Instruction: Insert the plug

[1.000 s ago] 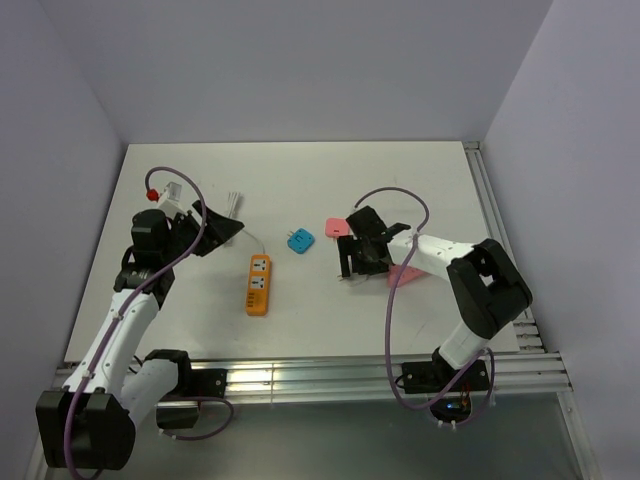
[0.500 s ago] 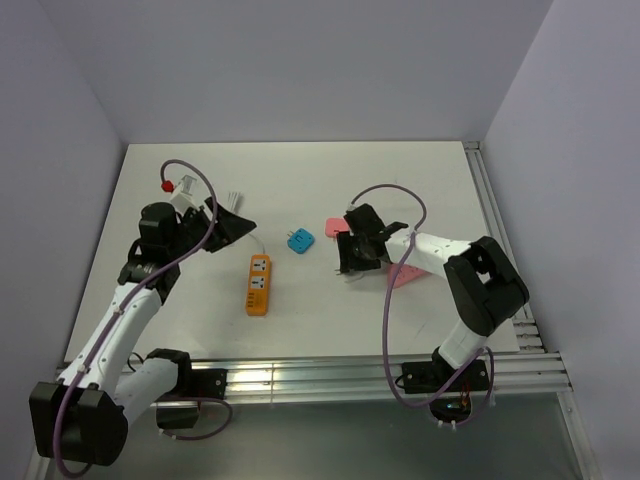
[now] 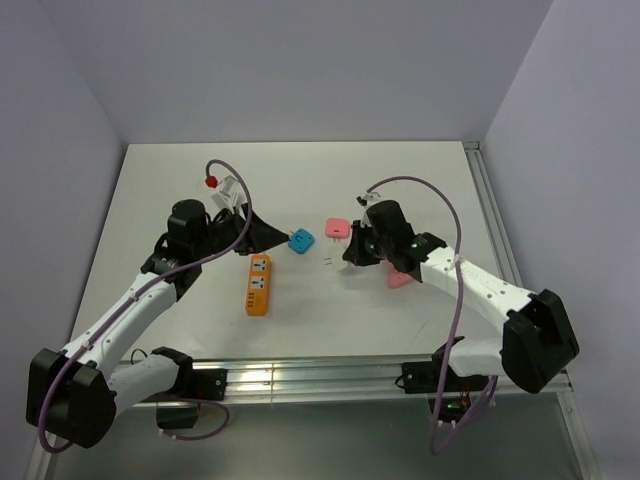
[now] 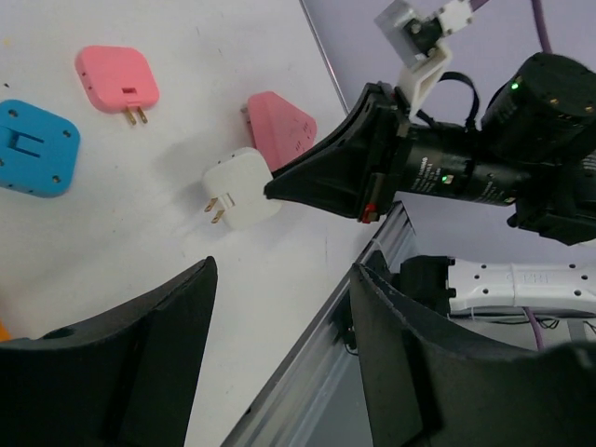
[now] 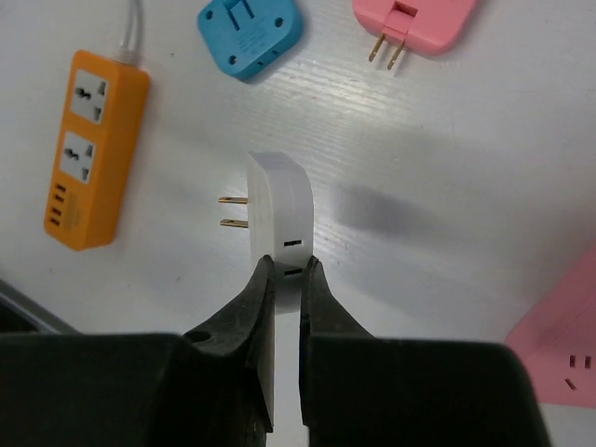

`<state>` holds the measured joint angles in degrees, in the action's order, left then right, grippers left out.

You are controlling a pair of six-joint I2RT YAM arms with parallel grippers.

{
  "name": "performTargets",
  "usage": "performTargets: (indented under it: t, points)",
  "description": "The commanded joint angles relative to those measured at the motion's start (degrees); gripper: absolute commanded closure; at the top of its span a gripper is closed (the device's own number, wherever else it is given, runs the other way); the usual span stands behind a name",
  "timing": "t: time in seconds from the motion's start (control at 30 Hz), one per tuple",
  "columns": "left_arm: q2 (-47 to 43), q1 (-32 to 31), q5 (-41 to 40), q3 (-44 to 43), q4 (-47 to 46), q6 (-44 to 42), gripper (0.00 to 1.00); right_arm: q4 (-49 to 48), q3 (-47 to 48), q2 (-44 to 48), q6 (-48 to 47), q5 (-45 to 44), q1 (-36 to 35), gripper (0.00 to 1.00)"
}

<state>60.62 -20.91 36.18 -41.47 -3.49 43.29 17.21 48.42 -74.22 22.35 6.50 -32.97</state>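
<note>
The plug (image 3: 300, 240) is small and bright blue and lies flat on the table, also seen in the left wrist view as the plug (image 4: 35, 149) and in the right wrist view as the plug (image 5: 250, 33). My left gripper (image 3: 272, 236) hovers just left of it. The left gripper (image 4: 284, 268) is open with nothing between its fingers. My right gripper (image 5: 287, 265) is shut on a white square plug (image 5: 279, 205), its prongs pointing left toward the orange power strip (image 5: 96, 149). That gripper (image 3: 352, 252) sits right of the blue plug.
A pink square plug (image 3: 336, 228) lies behind the right gripper. A pink triangular socket block (image 3: 402, 277) lies under the right forearm. The orange power strip (image 3: 259, 284) lies lengthwise below the left gripper. A metal rail runs along the table's right edge (image 3: 490, 220).
The right gripper has closed on the white plug and its arm has risen higher. The left arm has swung right, bringing its gripper next to the blue plug.
</note>
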Motion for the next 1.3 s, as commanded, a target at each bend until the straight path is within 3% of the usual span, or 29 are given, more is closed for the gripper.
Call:
performTargets:
  t: [0.0,0.17,0.57,0.83,1.27]
  points:
    - [1.0,-1.9,1.3,-0.4,-3.4,-1.0,0.36,-0.1,-1.5,4.9,-1.3,2.2,-0.2,1.0]
    - [2.4,-5.5,1.5,-0.9,-5.4,-1.5,0.35,-0.8,-3.2,10.1,-0.8,5.5,-0.3,1.0]
    - [4.3,-10.7,10.6,5.1,-22.7,1.6,0.34,0.1,-1.1,21.0,1.4,21.3,-0.2,1.0]
    - [3.0,-15.5,9.7,4.7,-21.0,-0.6,0.31,-0.9,-0.8,23.8,3.1,24.7,-0.2,1.0]
    - [3.0,-16.0,5.9,5.4,-20.1,0.6,0.32,-0.7,0.5,26.1,4.7,24.9,-0.2,1.0]
